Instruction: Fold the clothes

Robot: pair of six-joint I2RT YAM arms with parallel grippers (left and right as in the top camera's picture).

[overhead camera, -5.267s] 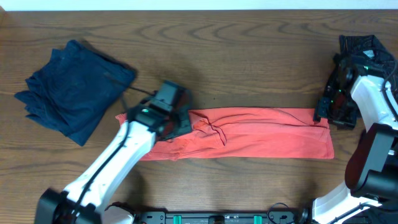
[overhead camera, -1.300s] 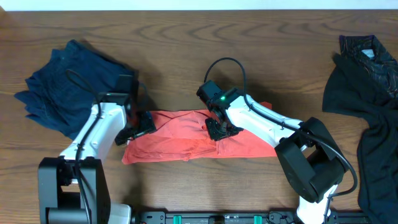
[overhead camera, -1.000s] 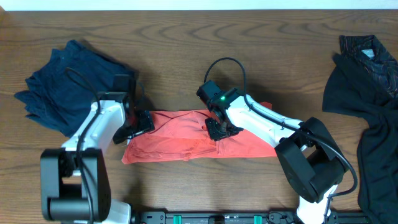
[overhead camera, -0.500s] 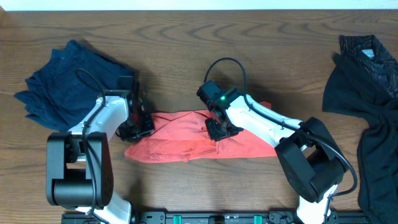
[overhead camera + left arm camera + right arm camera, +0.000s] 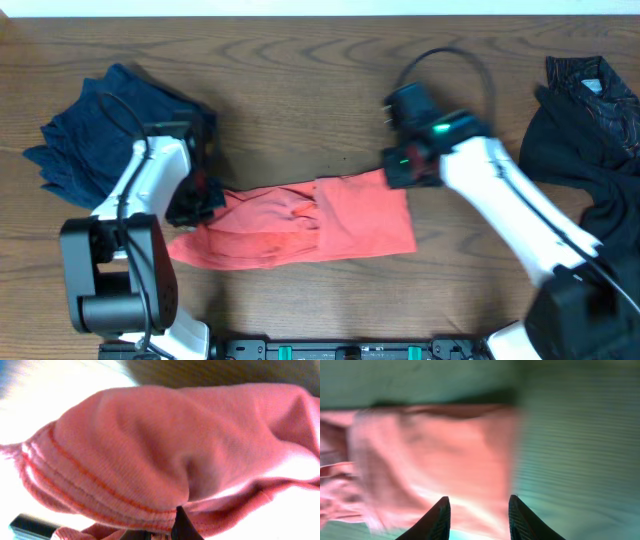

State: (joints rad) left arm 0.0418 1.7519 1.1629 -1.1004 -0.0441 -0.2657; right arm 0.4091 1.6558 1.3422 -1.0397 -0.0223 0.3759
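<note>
The coral-red T-shirt lies as a folded strip across the middle of the wooden table, its right part flat and its left part bunched. At the strip's left end my left gripper is shut on the fabric. In the left wrist view the pink cloth with its stitched hem fills the frame, and only a dark fingertip shows at the bottom. My right gripper hovers at the shirt's upper right corner. It stands open over the cloth, and its fingers hold nothing.
A dark navy garment lies at the far left, close behind my left arm. A black garment is heaped along the right edge of the table.
My left gripper has shut on the shirt's left end and the whole strip now lies further left. My right gripper has left the shirt's middle and swung up to its right corner.
</note>
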